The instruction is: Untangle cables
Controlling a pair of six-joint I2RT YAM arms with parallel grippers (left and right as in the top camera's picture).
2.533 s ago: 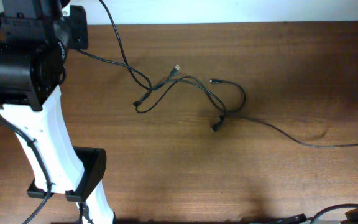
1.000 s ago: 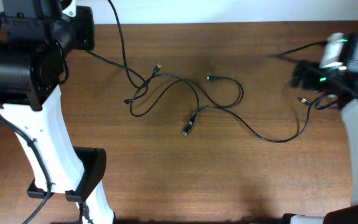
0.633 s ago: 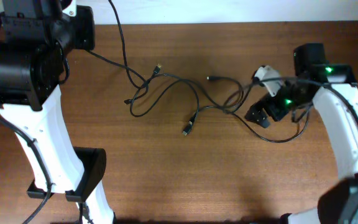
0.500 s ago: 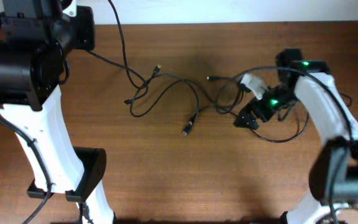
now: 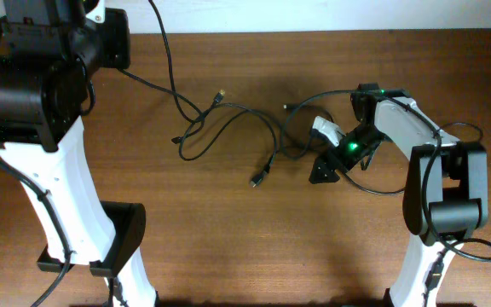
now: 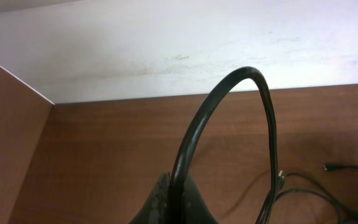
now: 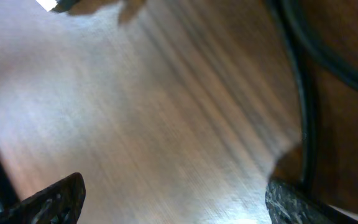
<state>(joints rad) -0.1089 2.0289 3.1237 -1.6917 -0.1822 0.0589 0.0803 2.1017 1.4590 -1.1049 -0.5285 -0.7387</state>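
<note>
While the left arm (image 5: 49,170) stands at the left edge of the bench (image 5: 228,247), the right claw (image 5: 322,169) hangs spread wide beside the cables (image 5: 199,119).

Left claw (image 6: 173,202): only a dark part shows at the bottom edge of the left wrist view, with a black cord (image 6: 253,78) arching up from it. Whether it grips cannot be told. Cables: loosely tangled near the bench centre, loops crossing, one plug end (image 5: 258,179) lying below the loops. Right claw: low over the bench, just right of the loops. In the blurred right wrist view its fingers (image 7: 55,199) stand far apart with bare bench between them. One cable runs beside the right-hand finger; contact cannot be told.
</note>
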